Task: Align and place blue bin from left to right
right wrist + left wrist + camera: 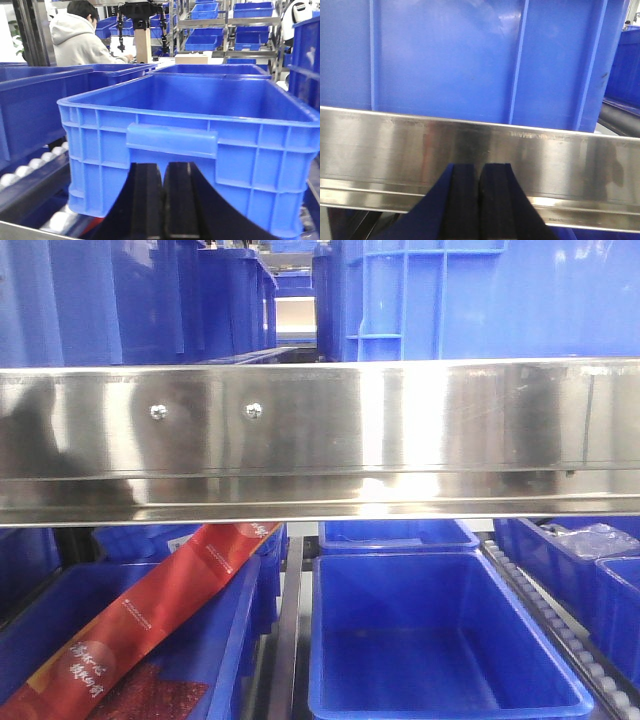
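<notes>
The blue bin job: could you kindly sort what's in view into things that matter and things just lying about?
Job:
- blue bin
- left tool, shut
- right tool, shut

Lying about:
- red packaging
- steel rail
- person in hoodie

Steel rail (480, 150) spans full width ahead of left claw (480, 200), blue bin (470, 55) wall directly behind. Right claw (162, 200) faces crate (190, 145) front wall; neighbouring bin (30, 110) flanks left, roller track (30, 167) between.

Right gripper (162, 200) sits low, black fingers pressed together, just in front of the blue bin (200, 145) — its handle lip directly above, rollers (30, 167) at left, a hooded person (82, 32) behind.
</notes>
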`<control>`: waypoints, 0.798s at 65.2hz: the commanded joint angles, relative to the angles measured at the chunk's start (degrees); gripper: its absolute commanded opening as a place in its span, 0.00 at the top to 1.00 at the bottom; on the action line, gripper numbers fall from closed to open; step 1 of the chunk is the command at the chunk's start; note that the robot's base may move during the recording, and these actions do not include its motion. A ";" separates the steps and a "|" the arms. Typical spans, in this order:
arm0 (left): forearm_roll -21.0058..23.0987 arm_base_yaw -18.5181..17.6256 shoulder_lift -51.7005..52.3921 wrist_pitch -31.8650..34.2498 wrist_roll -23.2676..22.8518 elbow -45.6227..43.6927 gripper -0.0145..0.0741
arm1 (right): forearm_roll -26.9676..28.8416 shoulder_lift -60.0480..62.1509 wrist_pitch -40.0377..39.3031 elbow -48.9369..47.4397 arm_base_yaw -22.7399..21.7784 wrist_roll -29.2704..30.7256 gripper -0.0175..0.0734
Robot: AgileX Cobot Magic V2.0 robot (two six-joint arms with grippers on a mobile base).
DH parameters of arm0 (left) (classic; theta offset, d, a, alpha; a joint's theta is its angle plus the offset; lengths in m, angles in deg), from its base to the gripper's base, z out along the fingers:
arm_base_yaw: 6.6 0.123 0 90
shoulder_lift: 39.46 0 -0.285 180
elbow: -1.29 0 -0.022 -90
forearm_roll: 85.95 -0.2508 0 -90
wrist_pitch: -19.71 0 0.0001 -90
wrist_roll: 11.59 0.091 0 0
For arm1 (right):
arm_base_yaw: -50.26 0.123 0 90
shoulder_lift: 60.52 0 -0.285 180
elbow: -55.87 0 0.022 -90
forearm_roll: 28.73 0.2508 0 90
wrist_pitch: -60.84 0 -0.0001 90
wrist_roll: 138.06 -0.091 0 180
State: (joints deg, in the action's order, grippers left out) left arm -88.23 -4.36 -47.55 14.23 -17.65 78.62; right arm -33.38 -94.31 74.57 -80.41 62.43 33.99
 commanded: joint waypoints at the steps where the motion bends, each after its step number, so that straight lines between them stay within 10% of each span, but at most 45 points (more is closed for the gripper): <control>1: -0.09 -0.19 0.31 0.43 -0.45 -0.11 0.96 | -0.43 1.05 -0.71 0.28 -0.76 3.75 0.99; 9: -0.09 -0.19 0.31 0.43 -0.45 -0.11 0.96 | 9.25 3.60 0.60 2.25 -6.69 14.57 0.99; 25: -0.09 -0.19 0.31 0.43 -0.45 -0.11 0.96 | 10.66 15.85 0.14 15.74 -18.75 15.07 0.99; 52: -0.09 -0.19 0.31 0.43 -0.45 -0.11 0.96 | 10.66 26.00 -5.53 33.08 -20.15 14.97 0.99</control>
State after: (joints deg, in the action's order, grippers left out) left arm -88.23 -4.36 -47.55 14.02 -17.65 78.62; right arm -22.85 -68.78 72.29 -49.70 42.53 48.50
